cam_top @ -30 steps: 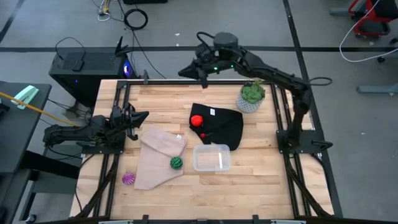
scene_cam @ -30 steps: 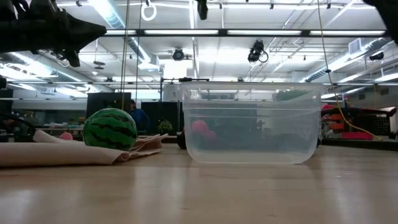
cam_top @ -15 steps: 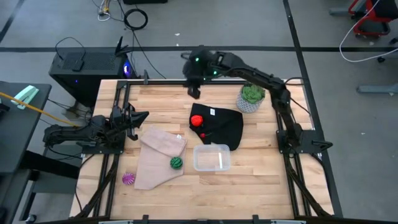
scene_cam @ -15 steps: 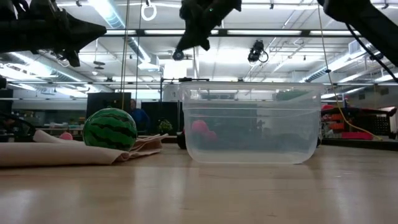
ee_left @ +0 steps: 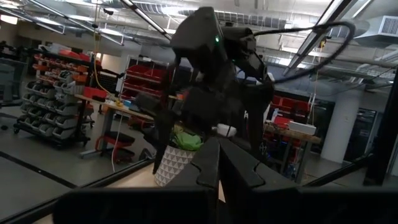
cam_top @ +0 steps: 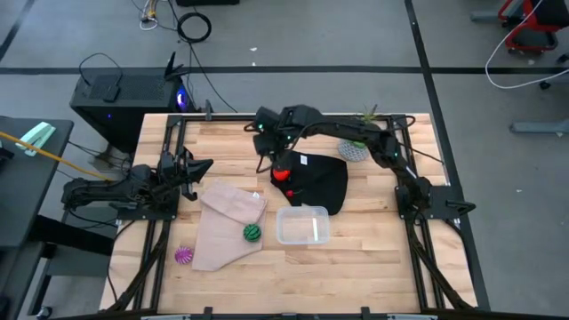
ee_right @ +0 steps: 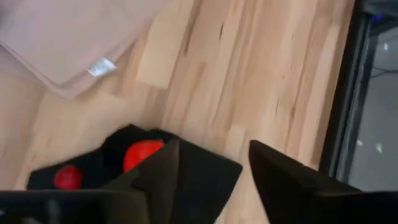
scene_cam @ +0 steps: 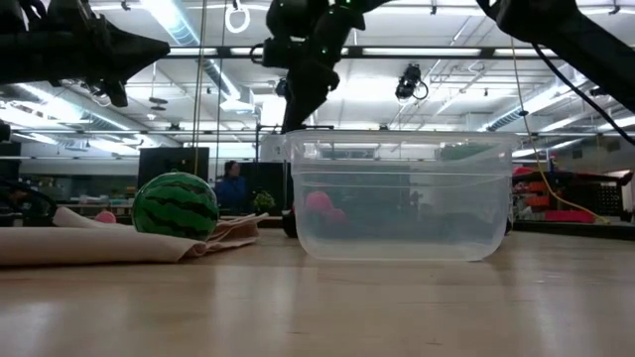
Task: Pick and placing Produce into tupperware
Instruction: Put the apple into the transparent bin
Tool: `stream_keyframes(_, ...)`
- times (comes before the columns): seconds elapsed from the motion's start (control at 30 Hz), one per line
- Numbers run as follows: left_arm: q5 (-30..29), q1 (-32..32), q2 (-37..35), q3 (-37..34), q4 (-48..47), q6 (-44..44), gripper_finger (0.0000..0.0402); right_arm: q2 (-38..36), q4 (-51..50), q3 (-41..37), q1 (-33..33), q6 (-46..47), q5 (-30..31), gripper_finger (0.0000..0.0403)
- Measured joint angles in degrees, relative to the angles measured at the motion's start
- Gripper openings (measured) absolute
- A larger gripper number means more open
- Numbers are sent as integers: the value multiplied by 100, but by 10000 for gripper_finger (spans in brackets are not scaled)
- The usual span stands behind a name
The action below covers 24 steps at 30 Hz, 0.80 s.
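Note:
A red produce piece [cam_top: 281, 172] lies on the black cloth [cam_top: 318, 184], with a smaller red bit [cam_top: 291, 192] beside it. My right gripper [cam_top: 264, 160] hangs open just above and left of the red piece [ee_right: 142, 154], touching nothing. The clear tupperware [cam_top: 302, 225] stands on the table near the cloth's front edge. A green striped ball [cam_top: 252, 233] rests on the beige cloth [cam_top: 222, 222]. The purple ball [cam_top: 184, 256] lies on the wood at the near left. My left gripper [cam_top: 201, 166] waits shut at the table's left edge.
A leafy plant in a pale pot [cam_top: 356, 149] stands at the far right, partly under my right arm. Black frame rails run along both table sides [cam_top: 412, 191]. Bare wood lies between the tupperware [scene_cam: 402, 193] and the near edge.
My right gripper has swung from above the table's far edge toward the near-left and down, ending close over the red piece on the black cloth. The produce, the cloths and the tupperware have stayed where they were.

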Motion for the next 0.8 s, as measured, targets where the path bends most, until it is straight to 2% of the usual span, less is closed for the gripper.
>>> stream_keyframes(0.17,0,0,0,0,-32,2,20,67,-347,-67,23,306,84,281)
stream_keyframes(0.37,0,0,0,0,-72,0,23,37,-506,-469,25,801,84,335)
stream_keyframes(0.5,0,0,0,0,-89,2,18,37,-487,-906,49,845,130,354)
stream_keyframes(0.8,2,0,0,0,-95,2,27,37,-81,-1500,177,838,125,366)
